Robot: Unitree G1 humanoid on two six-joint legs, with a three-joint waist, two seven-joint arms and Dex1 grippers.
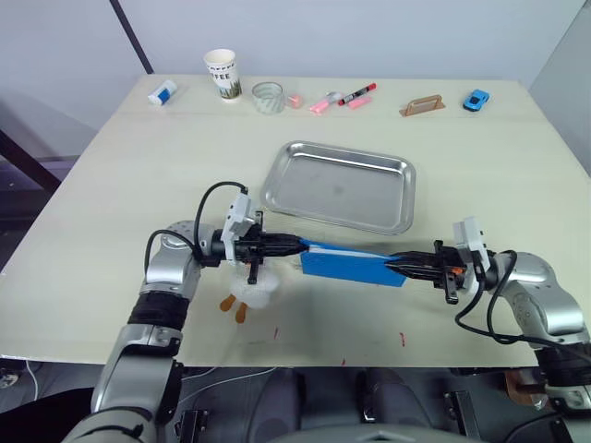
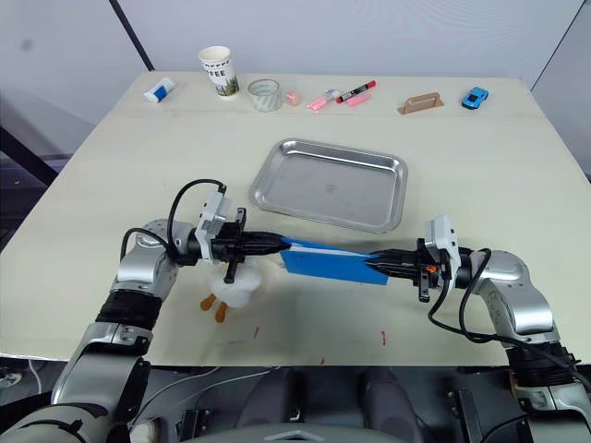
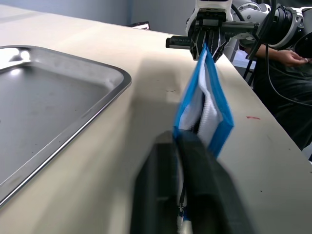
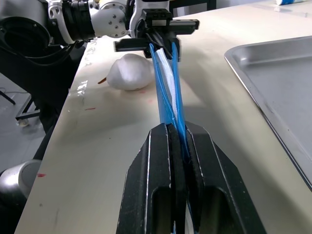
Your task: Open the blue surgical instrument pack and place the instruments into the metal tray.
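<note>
The blue surgical instrument pack [image 1: 352,264] hangs on edge just above the table, stretched between my two grippers. My left gripper [image 1: 297,245] is shut on its left end and my right gripper [image 1: 395,265] is shut on its right end. In the wrist views the pack [image 3: 207,105] gapes slightly, showing pale lining between its blue sides [image 4: 165,83]. The metal tray [image 1: 340,185] lies just behind the pack, bare inside. The instruments are hidden.
A white plush toy [image 1: 255,290] with orange feet lies under my left wrist. Along the far edge stand a paper cup [image 1: 223,74], a clear tape roll [image 1: 268,97], pink items and a red-capped marker [image 1: 355,94], a wooden block [image 1: 422,106], a blue toy car [image 1: 476,100].
</note>
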